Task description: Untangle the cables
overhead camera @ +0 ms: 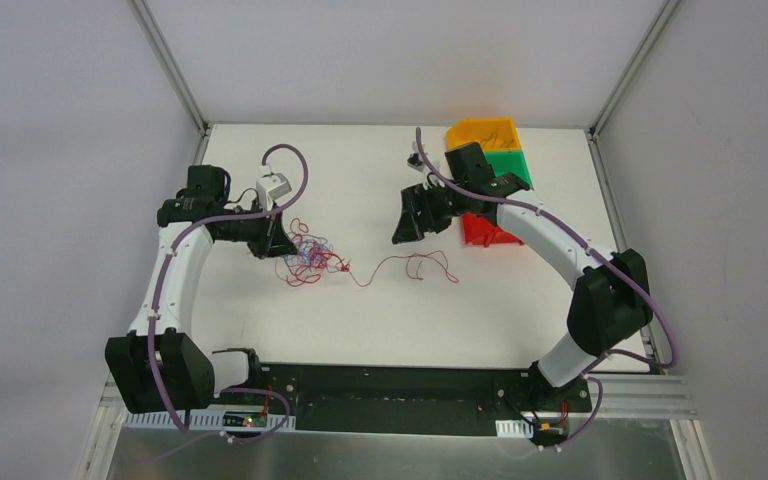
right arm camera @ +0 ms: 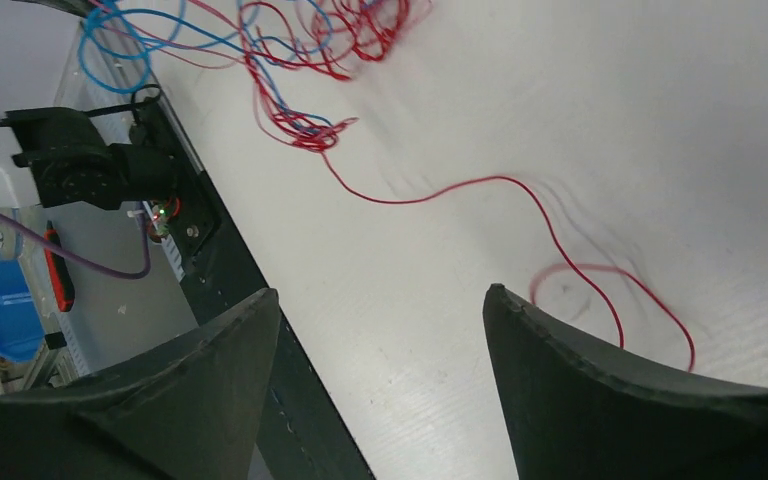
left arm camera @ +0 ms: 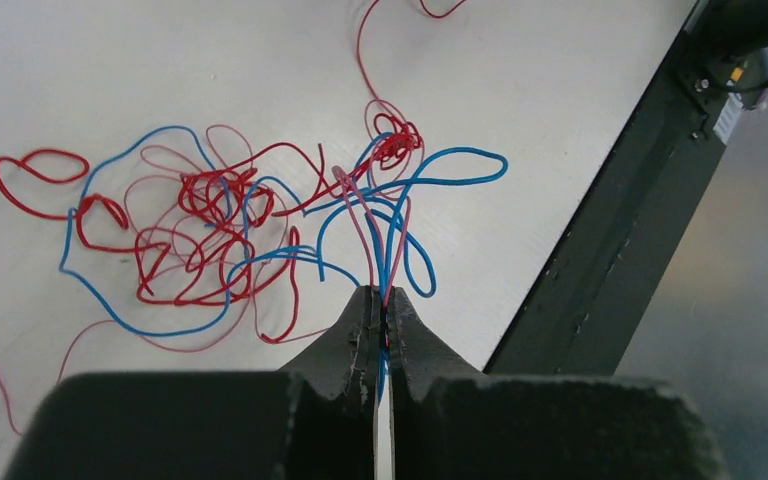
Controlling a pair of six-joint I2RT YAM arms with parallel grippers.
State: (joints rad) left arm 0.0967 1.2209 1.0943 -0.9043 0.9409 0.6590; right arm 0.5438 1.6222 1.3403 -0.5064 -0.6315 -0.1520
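The cables [overhead camera: 305, 255] lie as a tangle of thin red and blue wires on the white table left of centre. One red cable [overhead camera: 410, 266] trails out of it to the right. My left gripper [overhead camera: 282, 246] sits at the tangle's left edge. In the left wrist view my left gripper [left arm camera: 383, 297] is shut on blue and red strands of the cables [left arm camera: 210, 225]. My right gripper [overhead camera: 403, 232] hangs above the table, just behind the trailing red cable. In the right wrist view my right gripper [right arm camera: 380, 300] is open and empty, with that red cable [right arm camera: 520, 200] beyond the fingers.
Orange [overhead camera: 482, 132], green [overhead camera: 508, 163] and red [overhead camera: 485, 230] bins stand at the back right, partly behind the right arm. The black base rail [overhead camera: 390, 385] runs along the table's near edge.
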